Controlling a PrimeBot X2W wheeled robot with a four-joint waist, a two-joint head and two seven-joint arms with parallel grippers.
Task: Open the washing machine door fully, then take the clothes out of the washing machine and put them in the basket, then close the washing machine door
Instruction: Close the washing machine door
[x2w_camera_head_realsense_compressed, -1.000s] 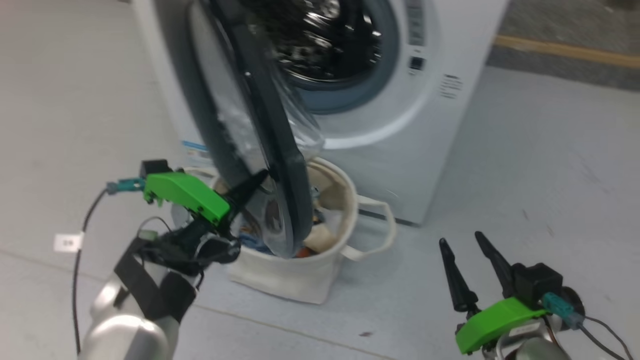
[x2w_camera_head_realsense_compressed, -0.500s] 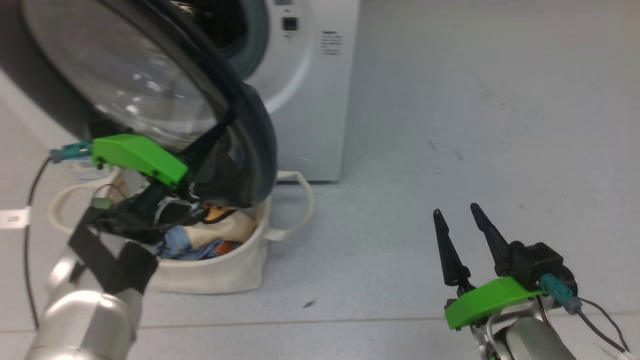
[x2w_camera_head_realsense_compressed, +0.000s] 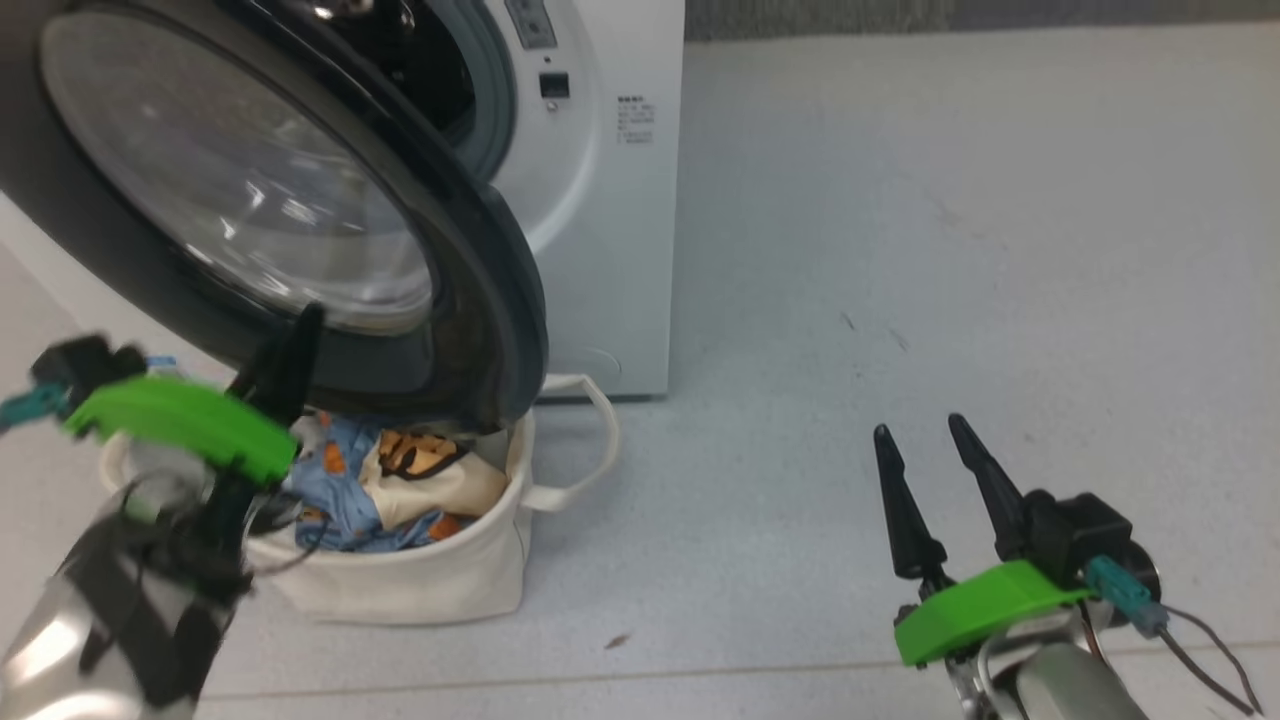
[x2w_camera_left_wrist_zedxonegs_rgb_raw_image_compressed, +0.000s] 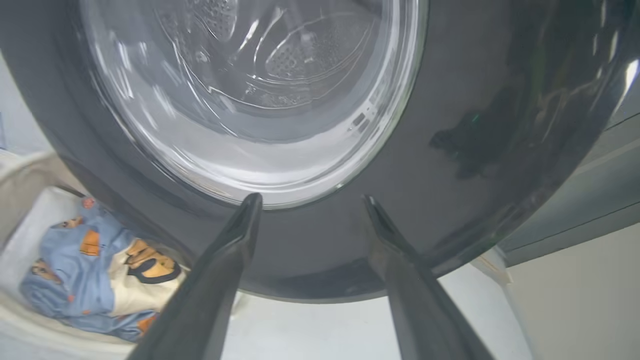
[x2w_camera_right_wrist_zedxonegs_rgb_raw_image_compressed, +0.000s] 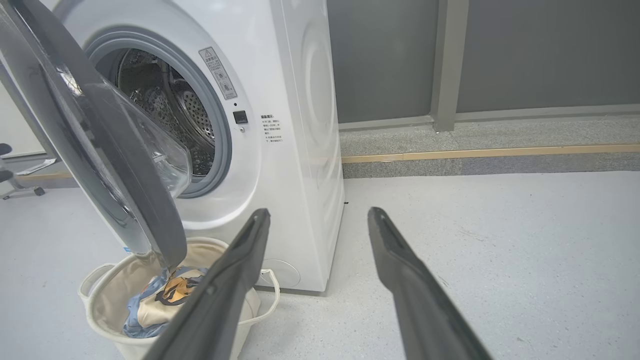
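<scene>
Clothes (x2w_camera_head_realsense_compressed: 345, 490) lie in the basket (x2w_camera_head_realsense_compressed: 420, 590); my left gripper (x2w_camera_left_wrist_zedxonegs_rgb_raw_image_compressed: 309, 199), apparently just off the washing machine door (x2w_camera_left_wrist_zedxonegs_rgb_raw_image_compressed: 450, 125), and right gripper (x2w_camera_head_realsense_compressed: 918, 426) gape empty.

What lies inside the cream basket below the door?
Inside the basket lie the clothes: blue fabric with orange-brown bears and a cream part. The washing machine door hides the basket's far side, and the fabric covers its bottom.

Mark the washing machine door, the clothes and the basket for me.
Glossy black-rimmed round glass door (x2w_camera_head_realsense_compressed: 478, 295): head view, black rim's right side.
Blue bear-print clothes (x2w_camera_head_realsense_compressed: 345, 500): head view, blue fold.
Round cream canvas basket (x2w_camera_head_realsense_compressed: 420, 585): head view, front wall.
</scene>
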